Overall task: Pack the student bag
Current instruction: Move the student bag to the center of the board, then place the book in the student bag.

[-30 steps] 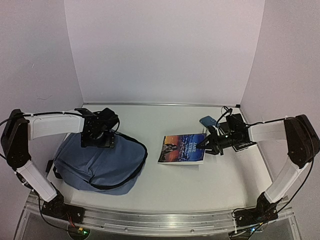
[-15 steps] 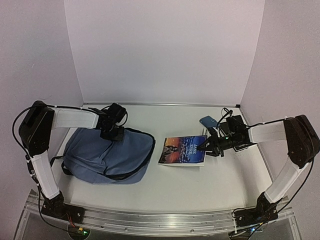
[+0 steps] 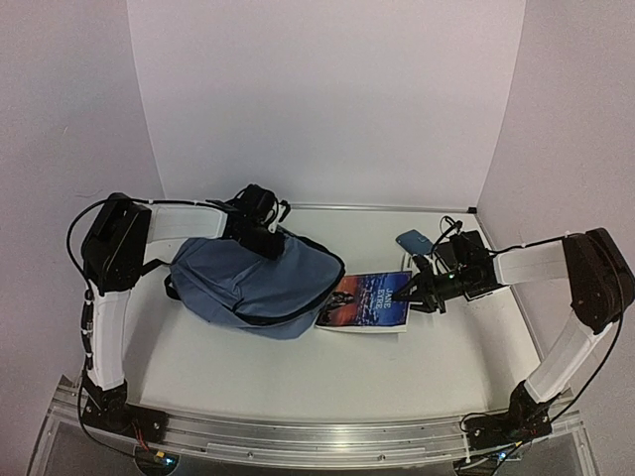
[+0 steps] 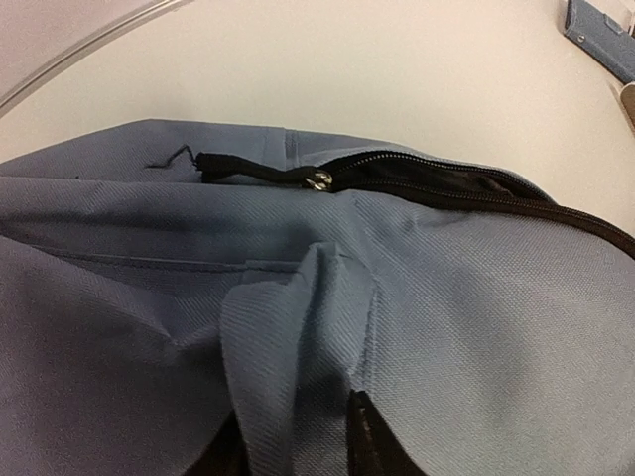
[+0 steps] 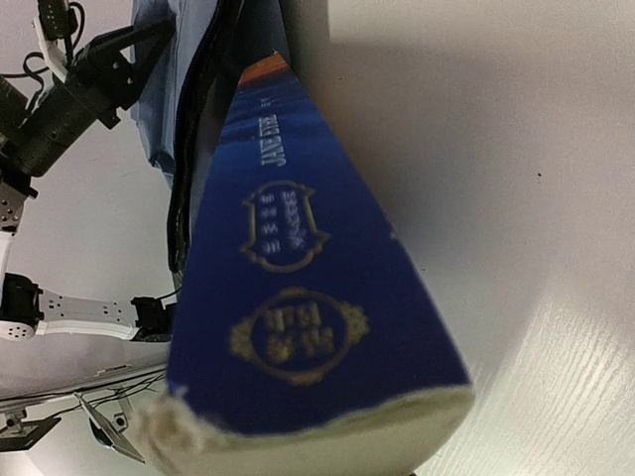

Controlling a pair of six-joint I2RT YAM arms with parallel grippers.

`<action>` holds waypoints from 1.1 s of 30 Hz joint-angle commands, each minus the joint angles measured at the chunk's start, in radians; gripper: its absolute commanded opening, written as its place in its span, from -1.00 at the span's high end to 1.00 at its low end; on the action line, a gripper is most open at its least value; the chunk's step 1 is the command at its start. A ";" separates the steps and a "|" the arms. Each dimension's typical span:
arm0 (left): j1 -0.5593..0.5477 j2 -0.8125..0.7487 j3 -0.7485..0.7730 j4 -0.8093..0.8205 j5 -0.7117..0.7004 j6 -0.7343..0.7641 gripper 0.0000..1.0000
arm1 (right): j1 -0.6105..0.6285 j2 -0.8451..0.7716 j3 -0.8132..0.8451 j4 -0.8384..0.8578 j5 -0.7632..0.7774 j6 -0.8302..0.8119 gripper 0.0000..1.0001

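Observation:
The student bag (image 3: 253, 283), slate-blue with a dark zipper (image 4: 317, 179) partly undone along its top, lies left of centre, its right end touching a book. My left gripper (image 3: 261, 231) is at the bag's far top edge, shut on a raised fold of its fabric (image 4: 298, 327); dark fingertips (image 4: 372, 441) show on either side of the fold. The book (image 3: 365, 300), with a blue and orange cover, is held up off the table at centre right. My right gripper (image 3: 410, 294) is shut on its right edge. In the right wrist view the book's blue spine (image 5: 298, 297) fills the frame and hides the fingers.
A small blue object (image 3: 412, 239) lies at the back right, behind the right gripper. A dark flat item (image 3: 488, 289) sits under the right forearm. White walls close in the table on three sides, and a metal rail (image 3: 317, 436) runs along the near edge.
My left gripper went from open above the bag to shut on its fabric. It has dragged the bag back and right until it meets the book. The right arm has barely moved.

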 commanded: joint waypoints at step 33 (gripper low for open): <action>-0.356 -0.257 -0.130 -0.253 0.140 0.028 -0.19 | -0.226 -0.464 0.020 -0.127 -0.195 0.065 1.00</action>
